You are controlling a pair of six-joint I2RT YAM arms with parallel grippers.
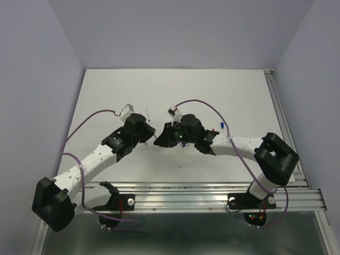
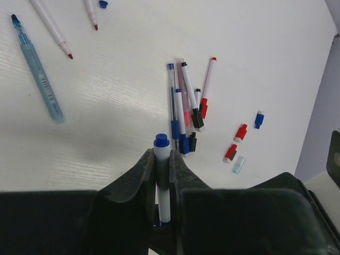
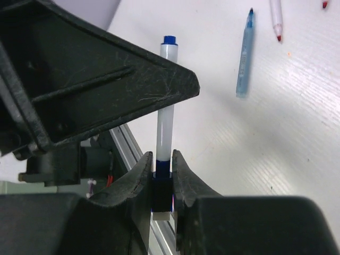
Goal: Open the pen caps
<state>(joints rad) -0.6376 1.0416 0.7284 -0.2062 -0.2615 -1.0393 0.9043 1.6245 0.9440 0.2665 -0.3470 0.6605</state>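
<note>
One pen with a white barrel (image 3: 166,106) and a blue end (image 3: 169,40) is held between both grippers above the table. My left gripper (image 2: 161,156) is shut on the barrel (image 2: 163,183), with the blue end (image 2: 161,141) sticking out past the fingertips. My right gripper (image 3: 161,159) is shut on the dark blue cap (image 3: 162,186) at the pen's other end; the cap still sits on the pen. In the top view the left gripper (image 1: 144,133) and right gripper (image 1: 163,138) meet at the table's middle.
A bundle of capped pens (image 2: 185,106) lies ahead of the left gripper. Loose caps lie to its right: red (image 2: 240,132), blue (image 2: 258,119), red and black (image 2: 230,153), clear (image 2: 238,164). A blue uncapped pen (image 2: 38,74) and red-tipped pens (image 2: 50,24) lie far left.
</note>
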